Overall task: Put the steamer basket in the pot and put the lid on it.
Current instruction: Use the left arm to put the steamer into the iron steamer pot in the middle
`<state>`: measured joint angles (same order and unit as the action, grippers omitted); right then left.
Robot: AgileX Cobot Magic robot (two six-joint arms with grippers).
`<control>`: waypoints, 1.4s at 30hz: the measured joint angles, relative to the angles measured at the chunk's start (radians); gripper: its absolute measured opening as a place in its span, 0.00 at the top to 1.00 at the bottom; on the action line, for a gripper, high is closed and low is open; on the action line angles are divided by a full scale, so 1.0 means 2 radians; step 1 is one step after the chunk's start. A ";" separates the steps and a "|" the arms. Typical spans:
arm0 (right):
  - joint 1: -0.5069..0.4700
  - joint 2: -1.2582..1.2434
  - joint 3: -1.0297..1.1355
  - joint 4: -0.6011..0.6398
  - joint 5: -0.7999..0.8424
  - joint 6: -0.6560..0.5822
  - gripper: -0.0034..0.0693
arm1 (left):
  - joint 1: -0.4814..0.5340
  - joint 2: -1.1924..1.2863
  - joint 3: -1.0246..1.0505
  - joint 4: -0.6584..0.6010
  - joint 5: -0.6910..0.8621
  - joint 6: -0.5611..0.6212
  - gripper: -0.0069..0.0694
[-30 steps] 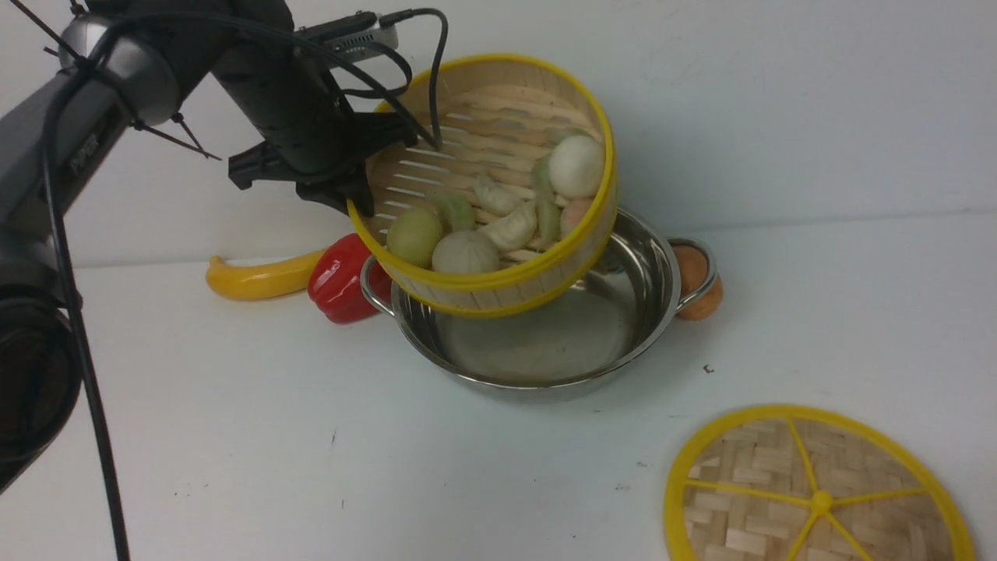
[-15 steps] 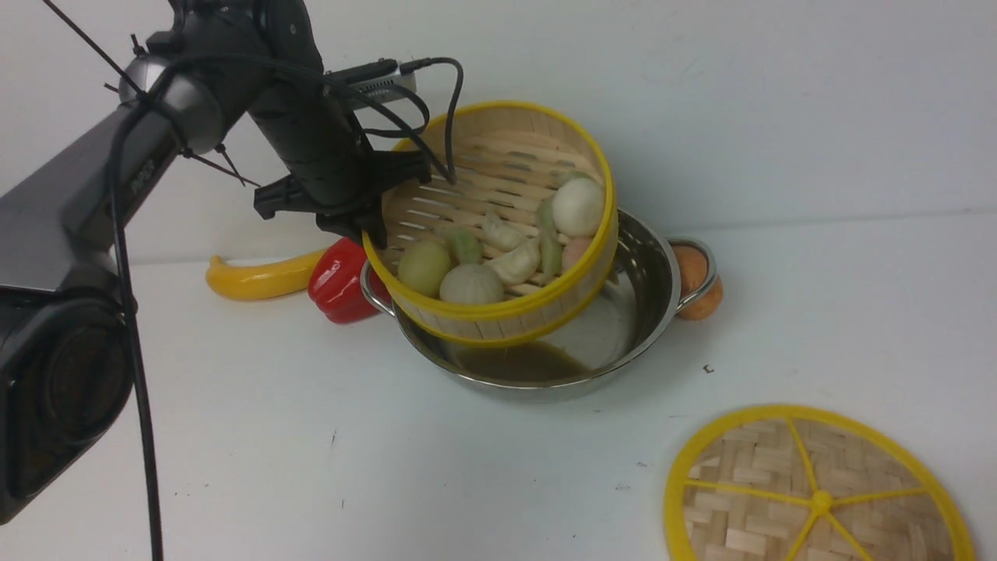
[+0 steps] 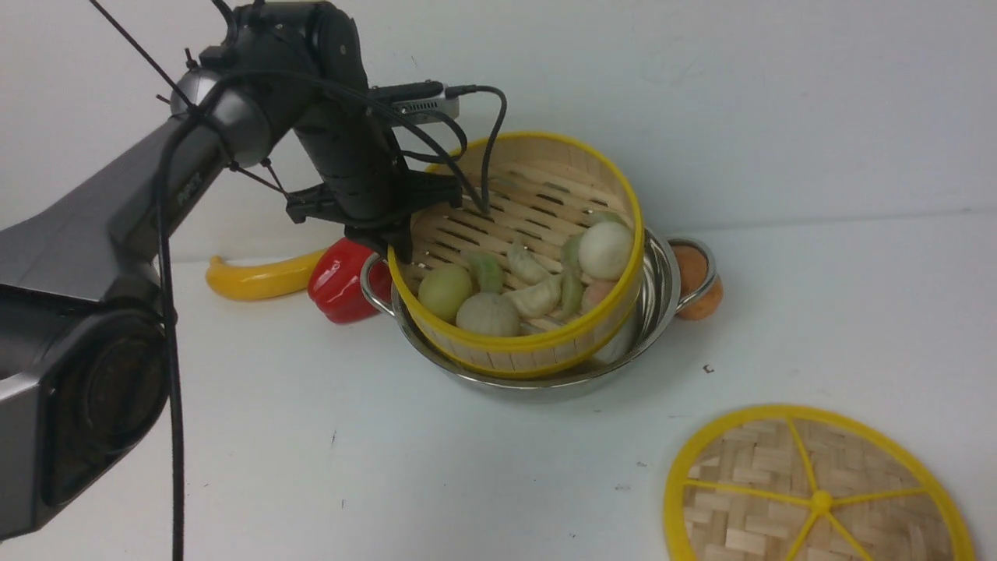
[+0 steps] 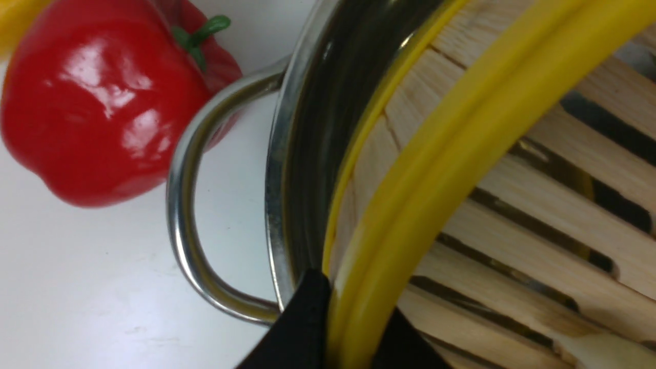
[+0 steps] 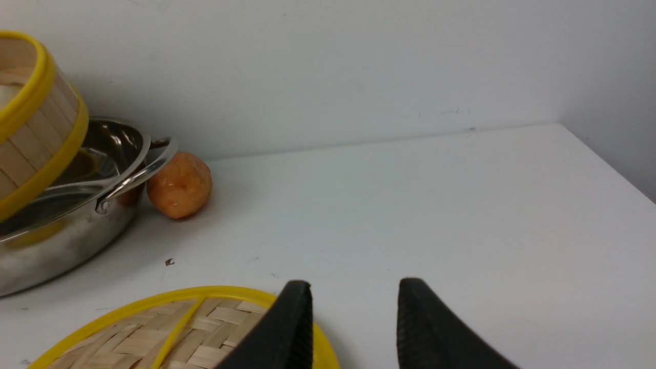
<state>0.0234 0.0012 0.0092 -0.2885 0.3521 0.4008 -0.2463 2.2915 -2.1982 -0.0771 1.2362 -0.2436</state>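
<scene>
Label on the left arm (image 3: 234,117): light lettering on the link, looks like "PIPER", small and soft, so not a firm read. No other text I can make out.

Hidden/cut off: lid (image 3: 822,501) runs out of the front view at the bottom edge; knob, woven strips and most of the spokes show. Right wrist view gets only part of it. Right arm is outside the front view. Basket covers much of the pot interior; can't tell whether its lower edge touches the pot floor. Orange-brown round item (image 3: 699,300) is partly behind the pot's right handle; can't name it. Pinkish piece (image 3: 598,294) in the basket is mostly hidden by the rim. Yellow thing at the edge of the left wrist view is blurred, cropped.

Left gripper (image 3: 401,245): jaws closed on the yellow upper rim of the steamer basket (image 3: 518,360), fingertips partly hidden by the rim in the wrist view. Right gripper (image 5: 356,297): jaws apart, clear gap, nothing between them.

Basket is tilted, lower side down inside the pot (image 3: 565,383), far side raised; not level. Food pieces sit in it, bunched at the low side, incl. white ball (image 3: 606,250), two pleated dumplings (image 3: 536,298), ribbed pale round piece (image 3: 487,315).

Lid lies flat on table (image 3: 327,452), apart from pot. Red bell pepper (image 3: 343,280) by the pot's left handle, banana (image 3: 263,279) next to it.
</scene>
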 joint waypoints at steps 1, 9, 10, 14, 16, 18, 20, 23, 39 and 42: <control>0.000 0.000 0.000 0.000 0.000 0.000 0.61 | 0.000 0.001 0.000 0.000 0.000 0.001 0.87; 0.000 0.000 0.000 0.000 0.000 0.001 0.61 | -0.002 0.009 0.000 0.005 -0.001 0.002 0.87; 0.000 0.000 0.000 0.000 0.000 0.001 0.61 | -0.002 0.011 0.000 0.005 -0.002 0.002 0.87; 0.000 0.000 0.000 0.000 0.000 0.001 0.61 | -0.002 0.018 0.000 0.005 -0.006 0.003 0.87; 0.000 0.000 0.000 0.000 0.000 0.001 0.61 | -0.002 0.021 0.000 0.005 -0.008 0.005 0.87; 0.000 0.000 0.000 0.000 0.000 0.001 0.61 | -0.002 0.025 0.000 0.005 -0.015 0.007 0.87; 0.000 0.000 0.000 0.000 0.000 0.001 0.61 | -0.002 0.027 0.000 0.004 -0.019 0.014 0.87; 0.000 0.000 0.000 0.000 0.000 0.001 0.61 | -0.003 0.030 0.000 0.001 -0.031 0.032 0.87; 0.000 0.000 0.000 0.000 0.000 0.001 0.61 | -0.008 0.034 0.000 -0.007 -0.054 0.046 0.87; 0.000 0.000 0.000 0.000 0.000 0.001 0.61 | -0.008 0.036 0.000 -0.007 -0.054 0.046 0.87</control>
<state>0.0234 0.0012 0.0092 -0.2885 0.3521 0.4029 -0.2616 2.3633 -2.1990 -0.0907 1.1291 -0.1510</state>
